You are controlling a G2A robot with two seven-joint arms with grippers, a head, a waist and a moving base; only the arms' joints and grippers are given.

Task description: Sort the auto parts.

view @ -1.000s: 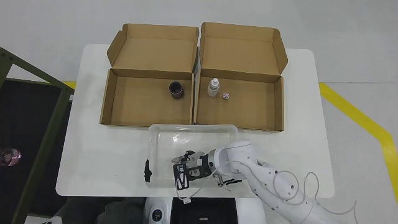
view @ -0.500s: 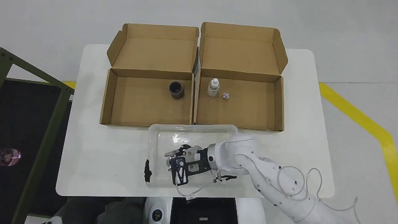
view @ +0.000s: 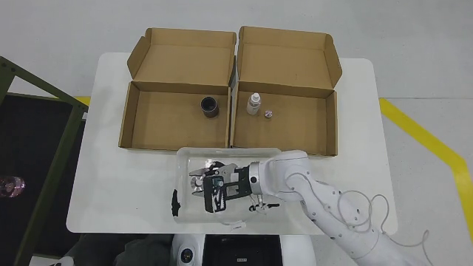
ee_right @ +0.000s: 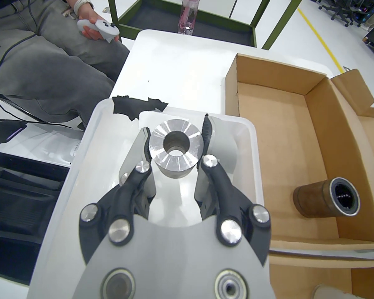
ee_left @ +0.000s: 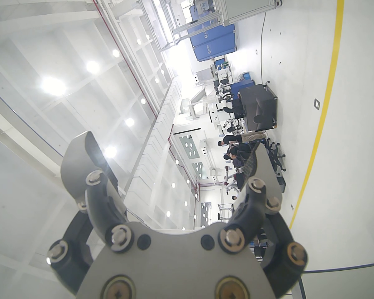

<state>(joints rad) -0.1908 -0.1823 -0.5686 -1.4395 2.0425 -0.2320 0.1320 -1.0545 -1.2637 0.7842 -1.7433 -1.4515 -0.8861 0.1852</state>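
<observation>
Top view: clear plastic tray (view: 182, 164) before left box (view: 162, 124) and right box (view: 295, 122) (both cardboard); one dark cylinder (view: 210, 106) in the left. Left wrist view: left end effector (ee_left: 170, 154) spread. Right wrist view: right end effector (ee_right: 176, 127) pinches one bored, machined metal collar (ee_right: 160, 157) above the tray.

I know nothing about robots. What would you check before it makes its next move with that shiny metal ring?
1. Grip on silver ring by right end effector: ok.
2. Ring raised off clear bin floor: ok.
3. Free floor in left box beside dark cylinder: ok.
4. Free floor in right box beside white bottle: ok.
5. Idle left end effector open, facing out across the room: ok.
</observation>
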